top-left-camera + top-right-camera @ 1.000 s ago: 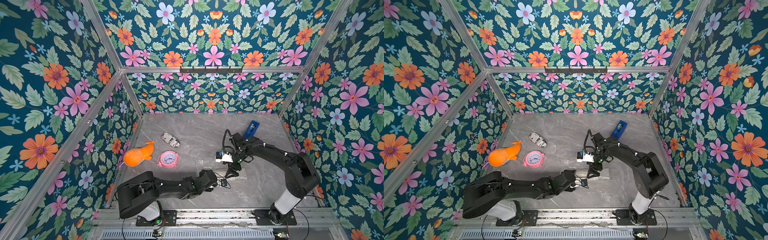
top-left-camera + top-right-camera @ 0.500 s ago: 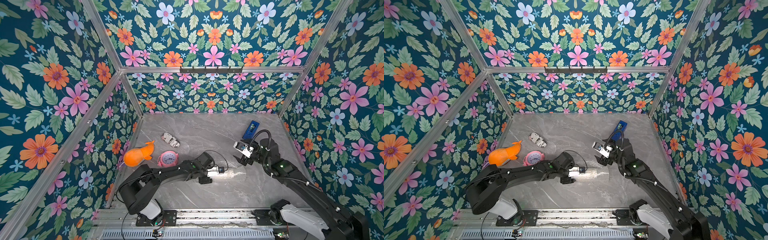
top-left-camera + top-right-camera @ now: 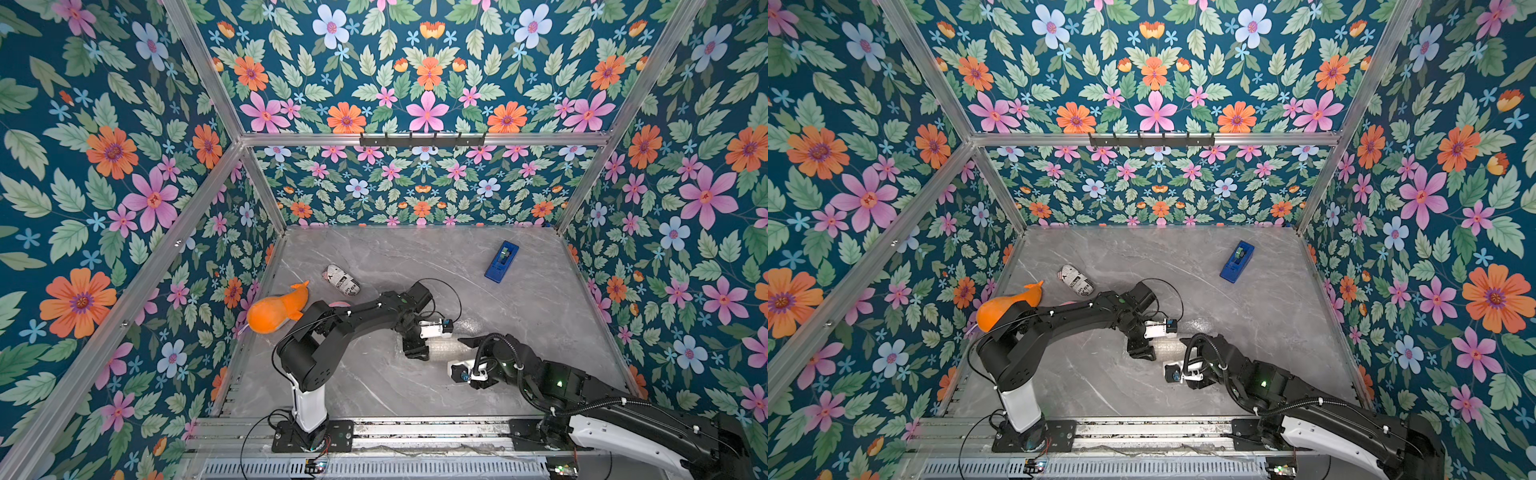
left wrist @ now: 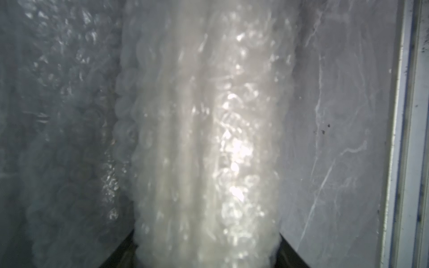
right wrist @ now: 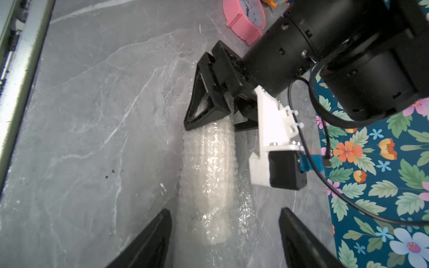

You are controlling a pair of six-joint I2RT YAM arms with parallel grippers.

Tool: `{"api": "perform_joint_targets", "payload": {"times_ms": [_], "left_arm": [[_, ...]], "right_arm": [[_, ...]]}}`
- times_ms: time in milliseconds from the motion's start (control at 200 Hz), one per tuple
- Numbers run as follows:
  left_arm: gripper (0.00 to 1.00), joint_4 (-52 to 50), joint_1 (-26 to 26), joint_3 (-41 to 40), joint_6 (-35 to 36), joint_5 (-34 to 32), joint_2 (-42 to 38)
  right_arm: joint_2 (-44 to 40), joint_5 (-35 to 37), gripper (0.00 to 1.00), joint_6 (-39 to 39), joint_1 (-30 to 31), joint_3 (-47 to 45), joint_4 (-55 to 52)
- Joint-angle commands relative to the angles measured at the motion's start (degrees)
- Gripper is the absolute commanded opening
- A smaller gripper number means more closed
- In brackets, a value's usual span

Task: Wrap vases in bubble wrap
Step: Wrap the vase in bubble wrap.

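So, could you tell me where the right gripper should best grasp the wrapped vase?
Probably its free end, away from the left gripper clamping the other end. The vase lies on its side, so come in along its length, the right gripper straddling it.

Black arms, white lower links (black cables looping), white camera mounts.

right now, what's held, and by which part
Left gripper clamps one end of the cream-white ribbed ceramic vase rolled in clear plastic bubble wrap; right gripper open, holding nothing.
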Motion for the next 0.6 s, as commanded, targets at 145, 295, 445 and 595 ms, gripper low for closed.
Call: {"api": "perform_joint_targets", "payload": {"times_ms": [145,295,445,595], "left_arm": [[0.47,-11.36,0.77,-0.59,1.50,-1.11,1.97],[0.47,-14.46,0.77,0.71,1.85,-3.37,4.95],[0.47,-14.36,1.03,1.55,1.60,-3.17,6.66],[0.47,-14.64,1.69,3.22,1.43,-3.81,7.79]], "right_arm": [[7.46,-0.34,0.75,-1.49,0.74,-0.92,9.34],[13.72,-0.93,0.73,0.07,-0.59,-1.18,15.95],[16.61,-5.42,0.70,1.61,-3.37,-0.18,15.35],[18.66,-6.86,0.70,1.04,-4.36,-0.08,14.30]]}}
